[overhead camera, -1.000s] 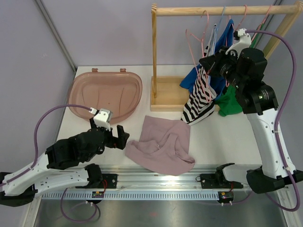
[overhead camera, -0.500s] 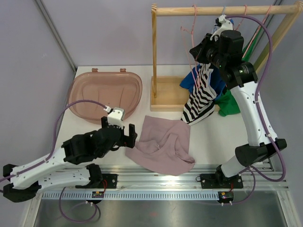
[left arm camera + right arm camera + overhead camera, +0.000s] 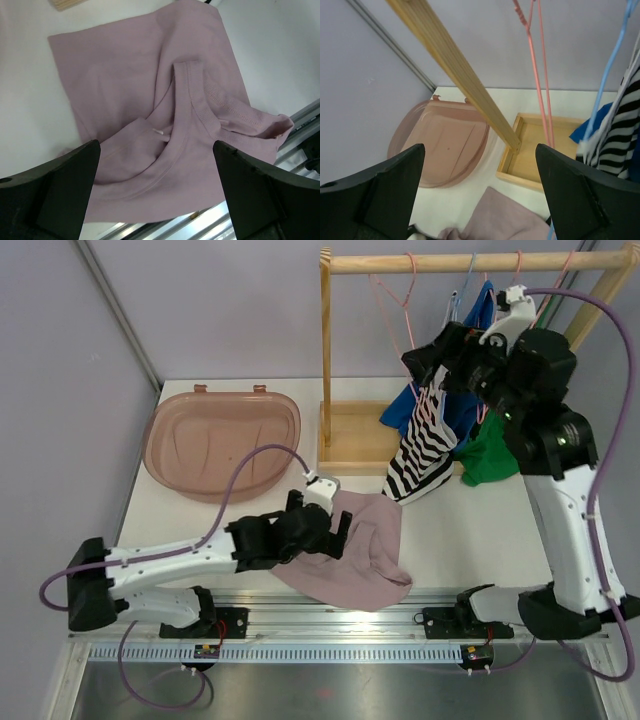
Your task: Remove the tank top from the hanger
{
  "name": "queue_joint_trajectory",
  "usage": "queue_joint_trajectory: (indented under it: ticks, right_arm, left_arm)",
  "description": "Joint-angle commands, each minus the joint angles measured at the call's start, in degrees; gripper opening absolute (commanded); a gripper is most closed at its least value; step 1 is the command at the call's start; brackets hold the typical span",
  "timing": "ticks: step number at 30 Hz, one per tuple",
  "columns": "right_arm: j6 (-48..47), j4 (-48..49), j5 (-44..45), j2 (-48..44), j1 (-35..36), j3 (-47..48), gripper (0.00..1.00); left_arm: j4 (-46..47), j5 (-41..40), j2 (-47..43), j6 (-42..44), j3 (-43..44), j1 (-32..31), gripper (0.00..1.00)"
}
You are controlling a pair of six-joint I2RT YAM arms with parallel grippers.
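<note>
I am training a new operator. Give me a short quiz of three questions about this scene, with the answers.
1. True or false: the mauve tank top lies on the table, off any hanger.
2. The left gripper hovers, open, above: A) the tank top; B) the brown basin; C) the striped top.
3. What colour is the leftmost hanger on the wooden rail?
Key: 1 true; 2 A; 3 pink.
</note>
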Motion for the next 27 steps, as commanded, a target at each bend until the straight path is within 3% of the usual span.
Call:
queue_joint_trajectory:
  ticks: [1,6,12,14,16,17,19,20,27]
  right_arm:
    - [-2.19,-3.11,-2.31,-10.46,0.46,-2.27,1.00]
    - [-3.16,-5.57,-1.16,-21.20,0.46,-13.24,0.99]
    - [-3.43,-7.42,-3.27,-33.51,0.55,-24.33,0.99]
    - [-3.43,-7.59,-4.41,-36.24,0.55,-26.62,0.99]
    - [-3.42,-8.12,-5.82,-38.09,0.46,-27.50,0.99]
    - [-3.51,-8.47,-6.08,-38.45,0.55,-27.94,0.99]
    - [-3.77,-9.08,-6.18,-39.58,0.46,-28.21,1.00]
    - [-3.78,-9.26,-6.00,-39.94,0.55,-28.30,1.00]
    - [-4.48,-11.90,-4.77,-41.61,0.55,-27.33,1.00]
  left_arm:
    - [11.35,2.18,7.76,0.21,-0.14,-0.25,0.99]
    - [12.94,3.85,20.68,-1.37,3.11,-0.33,0.99]
    - [14.08,4.99,29.13,-3.57,2.77,-0.42,0.99]
    - [15.22,6.56,30.46,-3.66,2.51,-0.68,0.92]
    - [15.58,6.84,32.12,-4.09,2.24,-0.95,0.78]
    - [15.58,7.18,32.48,-4.18,2.15,-1.04,0.54]
    - [15.49,7.19,32.57,-4.01,1.72,-1.04,0.28]
    - [14.97,6.23,32.22,-4.10,1.71,-1.04,0.00]
    - [-0.21,-3.61,21.08,-4.10,5.40,-1.04,0.00]
